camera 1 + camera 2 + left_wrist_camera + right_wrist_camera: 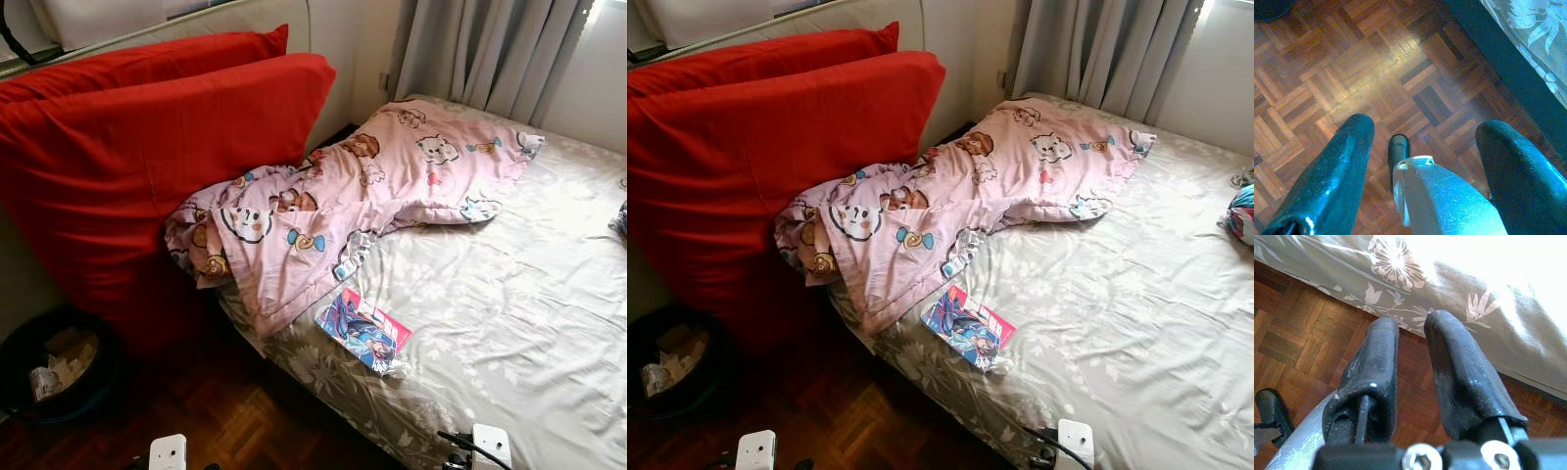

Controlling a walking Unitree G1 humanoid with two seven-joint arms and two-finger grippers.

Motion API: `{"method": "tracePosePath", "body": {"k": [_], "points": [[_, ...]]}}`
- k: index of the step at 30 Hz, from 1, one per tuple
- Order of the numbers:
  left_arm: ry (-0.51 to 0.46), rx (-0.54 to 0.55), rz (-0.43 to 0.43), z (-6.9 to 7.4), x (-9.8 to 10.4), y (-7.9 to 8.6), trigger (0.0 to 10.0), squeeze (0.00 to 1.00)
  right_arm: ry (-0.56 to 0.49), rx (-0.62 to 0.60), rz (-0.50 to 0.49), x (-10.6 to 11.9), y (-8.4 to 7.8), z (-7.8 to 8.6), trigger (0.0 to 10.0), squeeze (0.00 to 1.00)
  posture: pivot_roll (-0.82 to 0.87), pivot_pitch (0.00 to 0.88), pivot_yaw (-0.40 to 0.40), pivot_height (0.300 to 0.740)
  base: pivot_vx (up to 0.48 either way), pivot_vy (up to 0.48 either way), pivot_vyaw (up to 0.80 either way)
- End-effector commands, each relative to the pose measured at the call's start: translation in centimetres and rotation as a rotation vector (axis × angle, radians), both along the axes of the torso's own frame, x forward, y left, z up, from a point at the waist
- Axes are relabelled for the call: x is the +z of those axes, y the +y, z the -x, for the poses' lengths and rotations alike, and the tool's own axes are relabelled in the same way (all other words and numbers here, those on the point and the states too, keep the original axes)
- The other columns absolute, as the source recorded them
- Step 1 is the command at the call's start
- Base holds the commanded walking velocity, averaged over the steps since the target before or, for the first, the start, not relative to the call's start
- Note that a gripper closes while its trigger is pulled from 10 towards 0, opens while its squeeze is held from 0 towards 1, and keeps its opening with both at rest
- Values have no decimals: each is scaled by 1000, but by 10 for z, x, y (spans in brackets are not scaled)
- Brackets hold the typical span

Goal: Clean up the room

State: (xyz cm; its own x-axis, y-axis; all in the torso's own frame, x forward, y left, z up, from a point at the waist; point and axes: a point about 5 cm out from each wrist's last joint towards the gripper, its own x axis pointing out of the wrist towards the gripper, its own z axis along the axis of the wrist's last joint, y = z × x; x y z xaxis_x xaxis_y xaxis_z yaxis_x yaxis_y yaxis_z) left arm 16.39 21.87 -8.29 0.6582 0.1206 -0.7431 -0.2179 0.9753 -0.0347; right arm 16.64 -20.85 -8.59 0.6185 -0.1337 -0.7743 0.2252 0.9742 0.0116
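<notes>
Nearest the viewer, the left end effector hangs over dark parquet floor, its two black fingers spread wide with nothing between them. The right end effector hangs by the bed's edge, fingers a narrow gap apart and empty, pointing at the draped floral sheet.

In the head views, a black waste bin with crumpled paper inside sits on the floor at 8 o'clock. Just past centre, a small colourful packet with a cartoon figure lies on the grey floral bed sheet near the bed's near edge. At its 11 o'clock, touching or almost touching it, a crumpled pink cartoon-print blanket stretches diagonally toward 1 o'clock. Two big red cushions stand on edge at 10 o'clock, the blanket's lower end bunched against them. Grey curtains hang at 1 o'clock, farthest away.
</notes>
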Motion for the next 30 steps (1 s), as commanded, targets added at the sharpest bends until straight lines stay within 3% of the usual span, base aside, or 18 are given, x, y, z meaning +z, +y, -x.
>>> {"method": "tracePosePath", "body": {"k": [1, 30], "points": [[22, 23, -62, -32, 22, 39, 10000, 0, -40, 56, -69, 18, -2, -39, 10000, 0, -83, 0, 59, 740, 0, 0, 0], [13, 22, -61, -34, 23, 39, 10000, 0, -56, 57, -78, 19, -1, -42, 10000, 0, -78, 0, 57, 740, 0, 0, 0]]}}
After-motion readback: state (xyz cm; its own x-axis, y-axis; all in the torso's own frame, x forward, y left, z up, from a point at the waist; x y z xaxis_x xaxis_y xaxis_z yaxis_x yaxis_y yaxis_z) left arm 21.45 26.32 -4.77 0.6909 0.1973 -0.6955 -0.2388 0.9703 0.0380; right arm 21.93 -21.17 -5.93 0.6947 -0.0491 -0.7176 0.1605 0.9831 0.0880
